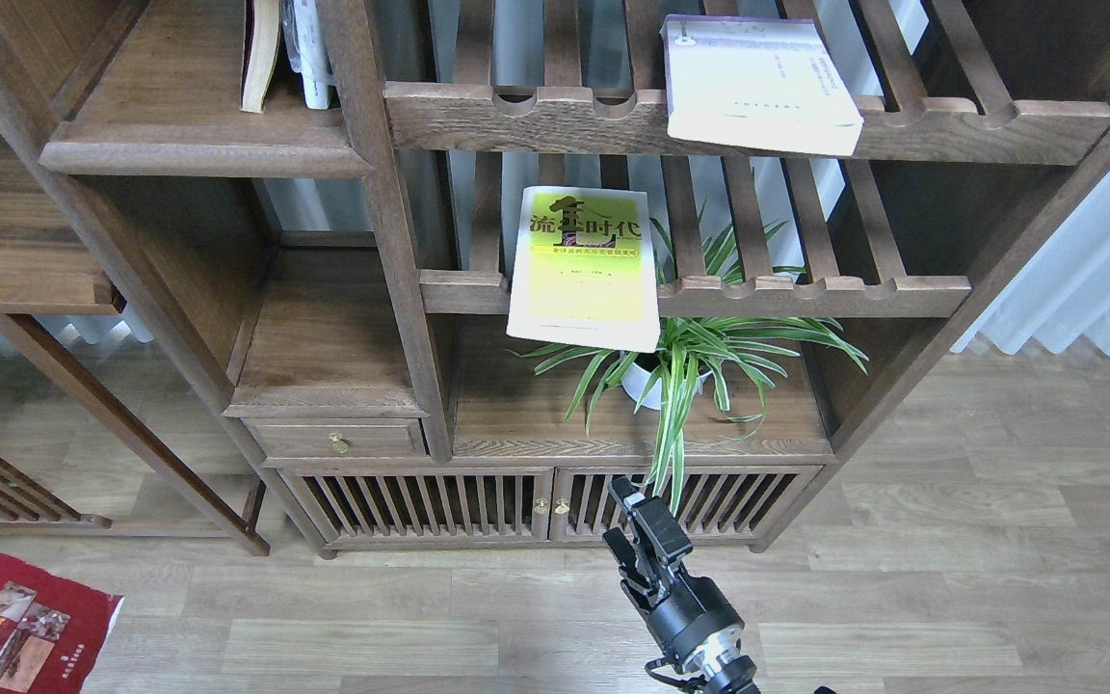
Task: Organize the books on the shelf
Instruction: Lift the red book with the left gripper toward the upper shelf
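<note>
Item 1, dark red book point(11, 622): showing at the 8 o'clock corner, cut off by the frame edge, small photos on its cover, floor boards beneath it. What is holding it is lying out of view; no left hand is showing.

Item 2, shelf point(194, 145): solid dark-brown board with a rounded front edge, sitting at 11 o'clock. Two upright volumes point(287, 53) are standing at its back right corner, one cream-edged, one white, leaning against each other.

Item 3, yellow-green book point(586, 265): lying flat near centre on the lower slatted rack point(806, 289), black Chinese characters facing up, its near edge overhanging the scalloped rail above the potted plant point(685, 361).

Item 4, right hand point(637, 525): rising from the 6 o'clock edge on its black arm, pointing toward the low cabinet doors point(420, 506), carrying nothing. The two fingers are appearing dark and are spread wide apart.

Item 5, white book point(757, 82): lying flat at 1 o'clock on the upper slatted rack point(998, 125), its near edge hanging past the front rail, well apart from the shelf.
</note>
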You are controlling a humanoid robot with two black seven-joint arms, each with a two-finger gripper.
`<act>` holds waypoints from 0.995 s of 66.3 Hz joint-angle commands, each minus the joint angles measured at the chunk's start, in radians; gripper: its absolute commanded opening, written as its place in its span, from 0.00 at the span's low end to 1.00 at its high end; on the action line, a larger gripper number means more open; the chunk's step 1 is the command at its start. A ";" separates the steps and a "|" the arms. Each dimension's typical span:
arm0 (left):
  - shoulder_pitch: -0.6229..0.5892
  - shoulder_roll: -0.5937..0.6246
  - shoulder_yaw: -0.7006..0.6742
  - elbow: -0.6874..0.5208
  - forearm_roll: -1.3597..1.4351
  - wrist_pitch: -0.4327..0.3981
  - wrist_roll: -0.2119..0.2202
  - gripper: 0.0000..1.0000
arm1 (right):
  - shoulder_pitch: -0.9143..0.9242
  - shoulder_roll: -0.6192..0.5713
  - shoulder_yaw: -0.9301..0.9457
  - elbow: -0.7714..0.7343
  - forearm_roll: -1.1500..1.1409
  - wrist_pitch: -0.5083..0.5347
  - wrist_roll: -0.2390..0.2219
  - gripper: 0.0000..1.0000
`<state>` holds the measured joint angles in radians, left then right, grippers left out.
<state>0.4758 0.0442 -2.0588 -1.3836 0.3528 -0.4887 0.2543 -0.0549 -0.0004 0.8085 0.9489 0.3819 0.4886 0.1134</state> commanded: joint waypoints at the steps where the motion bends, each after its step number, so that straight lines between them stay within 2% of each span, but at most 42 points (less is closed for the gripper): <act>1: -0.061 -0.041 -0.020 0.001 0.009 0.000 0.005 0.02 | 0.001 0.000 0.001 -0.004 0.000 0.000 0.000 0.99; 10: -0.111 -0.044 -0.021 0.017 0.043 0.000 0.005 0.02 | -0.002 0.000 0.001 -0.004 0.002 0.000 0.000 0.99; 31: -0.126 -0.044 -0.021 0.106 0.060 0.000 0.016 0.02 | 0.000 0.000 0.000 -0.004 0.000 0.000 0.000 0.99; 53: -0.132 -0.044 0.014 0.002 0.005 0.000 0.030 0.02 | 0.000 0.000 0.003 -0.001 -0.038 0.000 0.002 0.99; 66: -0.154 -0.007 0.014 0.001 -0.064 0.000 0.028 0.02 | 0.000 0.000 0.011 -0.002 -0.043 0.000 0.002 0.99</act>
<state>0.3328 0.0091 -2.0448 -1.3801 0.3235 -0.4887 0.2836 -0.0549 0.0000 0.8165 0.9478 0.3407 0.4887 0.1148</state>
